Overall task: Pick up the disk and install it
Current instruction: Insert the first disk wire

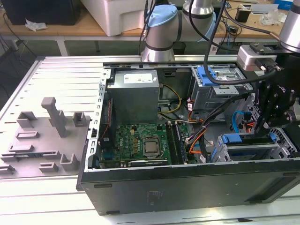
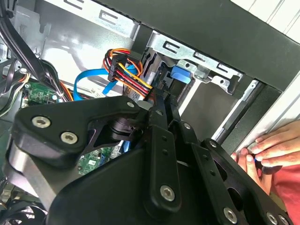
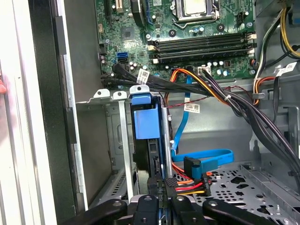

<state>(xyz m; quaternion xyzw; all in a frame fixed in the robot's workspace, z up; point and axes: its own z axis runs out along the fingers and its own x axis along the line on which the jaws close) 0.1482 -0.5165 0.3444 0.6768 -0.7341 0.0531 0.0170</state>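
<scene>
Black fingers point(image 3: 148, 206) of the robot gripper point(image 3: 161, 198) appear clamped on the blue-railed flat disk point(image 3: 157, 161). They hold it edge-on so it can slide into the grey metal drive bay point(image 3: 119, 140), just below the bay's blue plastic latch point(image 3: 147, 119). A person's hands hold a small dark thing beyond the black computer case point(image 1: 187, 183).

Grey slatted metal table point(image 1: 56, 79), wooden workbench point(image 1: 70, 30) behind, white box point(image 1: 117, 14) atop

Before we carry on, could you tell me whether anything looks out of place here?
Yes: a person's hands are in view beyond the computer case, not touching it. Nothing looks spilled or damaged.
</scene>
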